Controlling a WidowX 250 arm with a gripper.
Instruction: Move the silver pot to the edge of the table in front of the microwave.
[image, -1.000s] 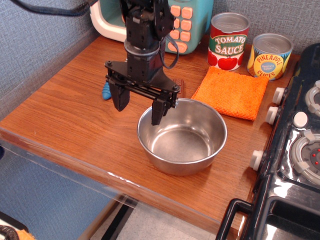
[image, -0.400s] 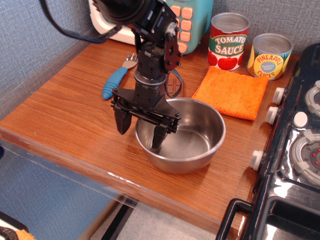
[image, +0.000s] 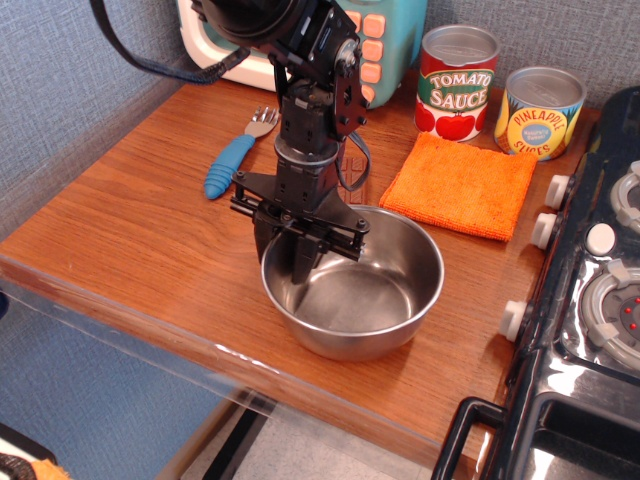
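Observation:
The silver pot (image: 370, 300) stands upright on the brown table (image: 130, 220), near its front edge. My gripper (image: 284, 256) points down over the pot's left rim, with one finger outside the wall and one inside, shut on the rim. The teal and cream microwave (image: 385, 45) stands at the back of the table, partly hidden behind my arm.
A blue-handled utensil (image: 228, 165) lies to the left of my arm. An orange cloth (image: 460, 185) lies behind the pot on the right. A tomato sauce can (image: 457, 85) and a pineapple can (image: 540, 112) stand at the back. The black toy stove (image: 590, 320) fills the right side.
My gripper has come down over the pot's left rim and closed on it. The pot has shifted slightly left and toward the front edge.

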